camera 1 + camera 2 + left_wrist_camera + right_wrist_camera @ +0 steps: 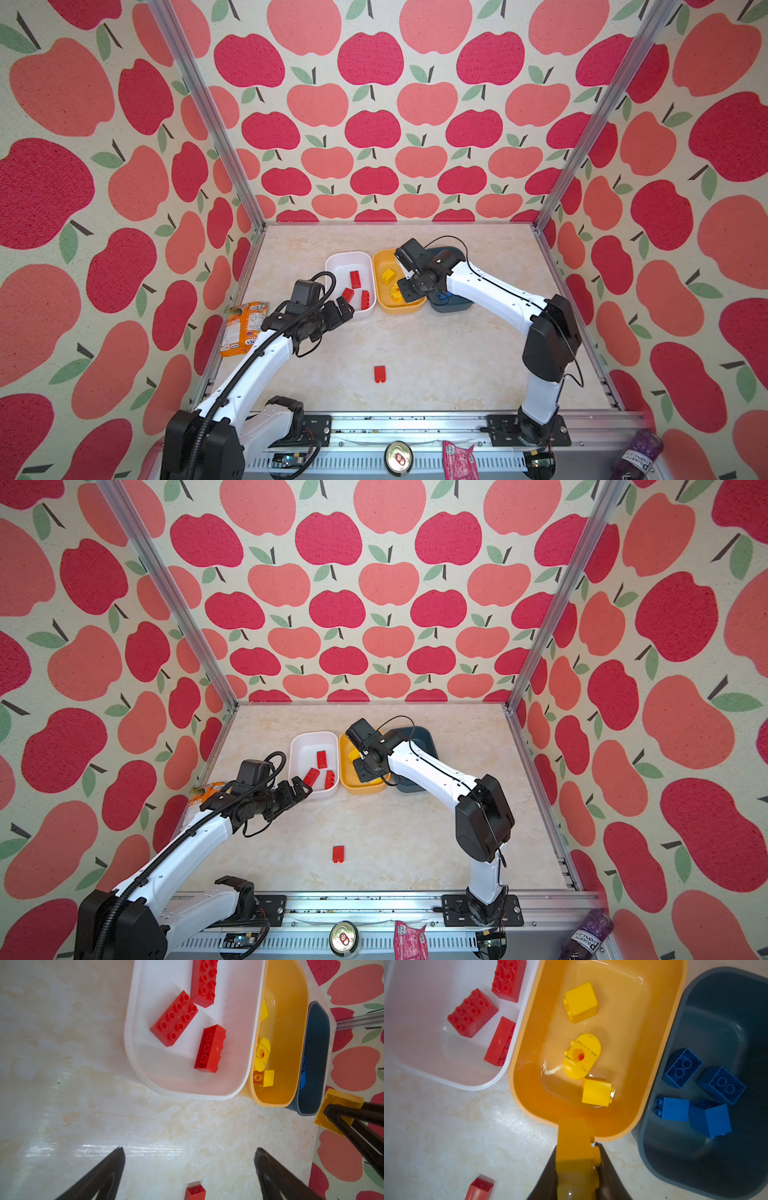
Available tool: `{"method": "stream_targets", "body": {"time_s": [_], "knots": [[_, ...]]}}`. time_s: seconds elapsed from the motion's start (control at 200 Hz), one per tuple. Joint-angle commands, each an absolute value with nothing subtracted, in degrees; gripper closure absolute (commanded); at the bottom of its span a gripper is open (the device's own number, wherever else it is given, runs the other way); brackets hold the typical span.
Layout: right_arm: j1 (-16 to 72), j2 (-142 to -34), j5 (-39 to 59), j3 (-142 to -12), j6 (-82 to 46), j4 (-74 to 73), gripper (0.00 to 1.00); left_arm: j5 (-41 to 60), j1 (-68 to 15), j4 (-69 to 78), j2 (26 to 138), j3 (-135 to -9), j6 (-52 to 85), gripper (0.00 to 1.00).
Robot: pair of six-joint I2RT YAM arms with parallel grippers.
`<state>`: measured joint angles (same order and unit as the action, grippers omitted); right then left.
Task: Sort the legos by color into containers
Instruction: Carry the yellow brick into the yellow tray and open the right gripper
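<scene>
Marbled table: three tubs, loose red brick, orange packet.

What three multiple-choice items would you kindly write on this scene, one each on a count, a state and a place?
1. How many blue studded plastic bricks lie in the dark slate-blue plastic tub? A) two B) four C) six
2. What is the state of the right tool? A) shut on a yellow studded plastic brick B) open and empty C) shut on a blue brick
3. Where does the loose red studded plastic brick lie? A) inside the slate-blue tub B) in the right tool's grip C) on the marbled tabletop, outside every tub

Answers:
1 B: the right wrist view shows four in that tub.
2 A: its fingers pinch the yellow brick at the rim of the yellow-orange plastic tub.
3 C: it sits alone on bare tabletop in both top views.
</scene>
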<state>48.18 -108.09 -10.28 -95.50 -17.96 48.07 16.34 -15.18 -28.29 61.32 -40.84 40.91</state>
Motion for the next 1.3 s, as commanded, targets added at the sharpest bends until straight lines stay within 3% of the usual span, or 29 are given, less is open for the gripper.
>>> {"method": "stream_targets", "body": {"time_s": [0.0,0.635,0.946,1.296], "knots": [[45.69,-112.33,-9.22,-99.82,-14.23,48.69,0.80,15.49,-15.47,-27.08,62.05,-43.02,41.24,0.01],[39.17,-137.69,-8.38,-126.68,-10.15,56.24,0.81,13.70,-18.43,-28.75,61.79,-43.15,42.89,0.00],[39.11,-136.96,-8.38,-126.53,-10.52,56.95,0.57,13.62,-19.33,-29.31,62.05,-43.75,42.56,0.00],[39.80,-128.67,-8.69,-119.44,-13.05,55.39,0.56,13.05,-21.60,-31.06,63.81,-44.80,41.83,0.00]]}}
